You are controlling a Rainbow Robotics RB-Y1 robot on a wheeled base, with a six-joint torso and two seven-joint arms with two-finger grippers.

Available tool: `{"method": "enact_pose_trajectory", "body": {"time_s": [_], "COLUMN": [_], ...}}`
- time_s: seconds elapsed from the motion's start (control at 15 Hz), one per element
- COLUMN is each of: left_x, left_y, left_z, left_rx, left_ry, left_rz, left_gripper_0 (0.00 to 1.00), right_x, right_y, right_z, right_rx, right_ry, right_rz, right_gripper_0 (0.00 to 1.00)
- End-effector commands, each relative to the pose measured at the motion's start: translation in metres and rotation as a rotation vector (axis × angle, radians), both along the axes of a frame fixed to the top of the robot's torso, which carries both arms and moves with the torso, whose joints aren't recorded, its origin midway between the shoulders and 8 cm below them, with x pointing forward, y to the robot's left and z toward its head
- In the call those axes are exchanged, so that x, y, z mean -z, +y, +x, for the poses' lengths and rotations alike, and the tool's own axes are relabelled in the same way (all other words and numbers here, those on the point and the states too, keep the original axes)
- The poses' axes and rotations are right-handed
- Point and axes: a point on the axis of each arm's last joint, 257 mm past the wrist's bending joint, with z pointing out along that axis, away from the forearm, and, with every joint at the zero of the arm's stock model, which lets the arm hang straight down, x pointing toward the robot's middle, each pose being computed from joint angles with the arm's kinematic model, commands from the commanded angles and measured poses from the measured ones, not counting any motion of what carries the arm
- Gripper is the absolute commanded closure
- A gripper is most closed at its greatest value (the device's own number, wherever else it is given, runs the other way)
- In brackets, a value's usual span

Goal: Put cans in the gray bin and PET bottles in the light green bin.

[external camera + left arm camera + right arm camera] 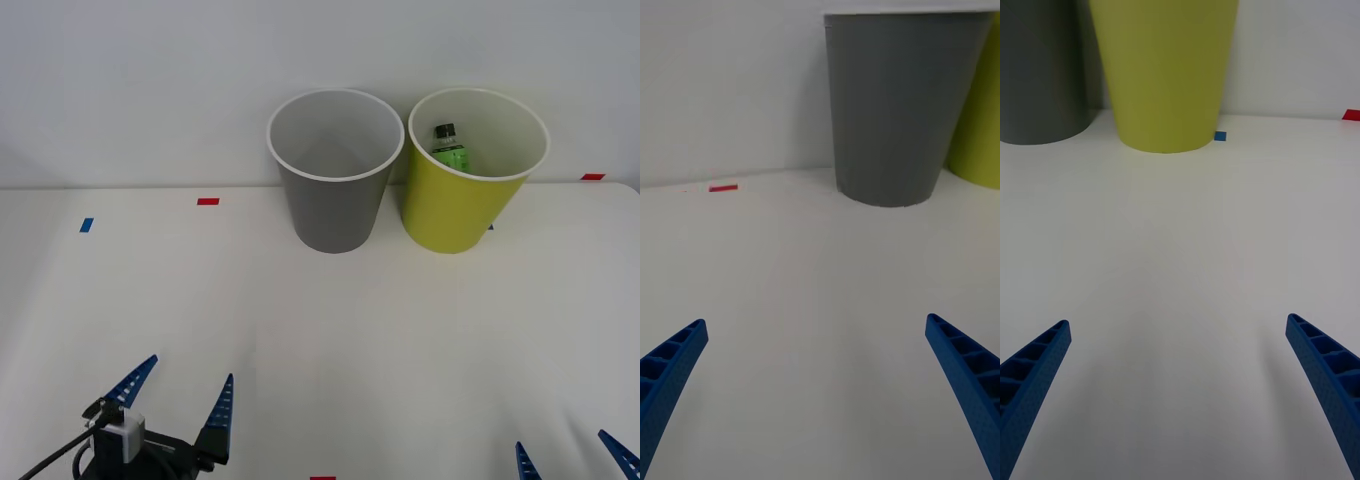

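The gray bin (335,205) stands at the back of the white table, and what I see of its inside holds nothing. Right beside it is the light green bin (460,205). A PET bottle (449,148) with a green label and black cap lies inside the light green bin, leaning on its far wall. My left gripper (180,398) hovers open at the near left of the table, holding nothing. My right gripper (572,458) is open at the near right edge, also holding nothing. The gray bin (899,105) faces the left wrist; the light green bin (1165,71) faces the right wrist.
Small tape marks lie on the table: red (208,201) and blue (86,225) at the back left, red (592,177) at the back right, blue (1220,136) by the green bin's base. A white wall rises just behind the bins.
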Motion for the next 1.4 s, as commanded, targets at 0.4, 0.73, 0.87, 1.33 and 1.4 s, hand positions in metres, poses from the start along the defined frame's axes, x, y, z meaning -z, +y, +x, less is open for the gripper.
{"method": "enact_pose_trajectory", "body": {"time_s": [0.4, 0.73, 0.87, 1.33, 1.4], "left_x": [0.037, 0.046, 0.046, 0.047, 0.047], "left_y": [0.029, 0.059, 0.061, 0.065, 0.065], "left_z": [-0.062, -0.084, -0.087, -0.089, -0.089], "left_rx": [-0.11, -0.273, -0.284, -0.284, -0.284], "left_ry": [0.116, 0.164, 0.165, 0.156, 0.156], "left_rz": [0.073, 0.031, 0.027, 0.051, 0.051], "left_gripper_0": [0.0, 0.0, 0.0, 0.0, 0.0], "right_x": [0.0, 0.0, 0.0, 0.0, 0.0], "right_y": [0.0, 0.0, 0.0, 0.0, 0.0], "right_z": [0.0, 0.0, 0.0, 0.0, 0.0], "right_rx": [0.0, 0.0, 0.0, 0.0, 0.0], "right_ry": [0.0, 0.0, 0.0, 0.0, 0.0], "right_rz": [0.0, 0.0, 0.0, 0.0, 0.0], "right_gripper_0": [0.0, 0.0, 0.0, 0.0, 0.0]}}
